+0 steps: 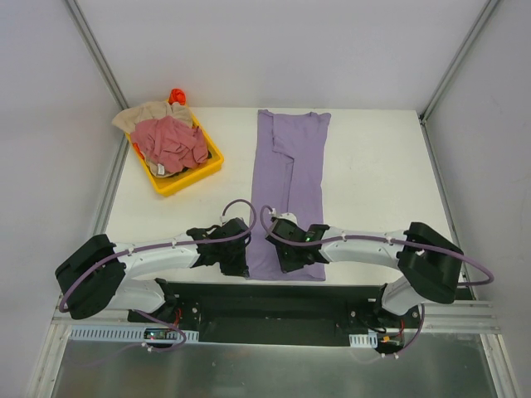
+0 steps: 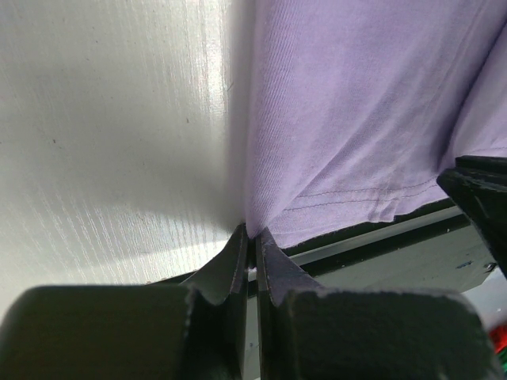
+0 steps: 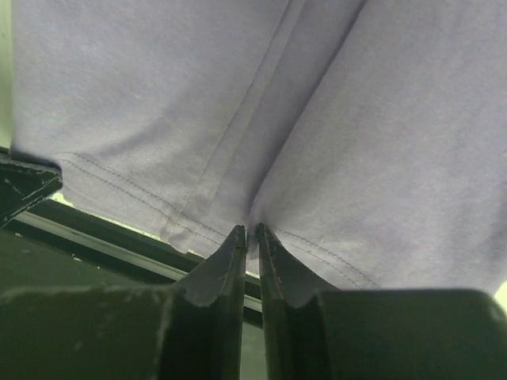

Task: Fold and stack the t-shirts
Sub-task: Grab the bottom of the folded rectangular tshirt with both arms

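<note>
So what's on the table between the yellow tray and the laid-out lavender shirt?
Nothing. In the top external view, only bare white table separates the yellow tray from the lavender shirt.

I see the whole table [image 1: 373,182] from top cam, above and behind. Both wrist cams sit close on the purple shirt [image 1: 303,157] hem; all views share it.

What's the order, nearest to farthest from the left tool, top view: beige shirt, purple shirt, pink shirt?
1. Purple shirt, held by the left tool, centre.
2. Pink shirt, in the tray, far left.
3. Beige shirt, behind the pink one.
</note>
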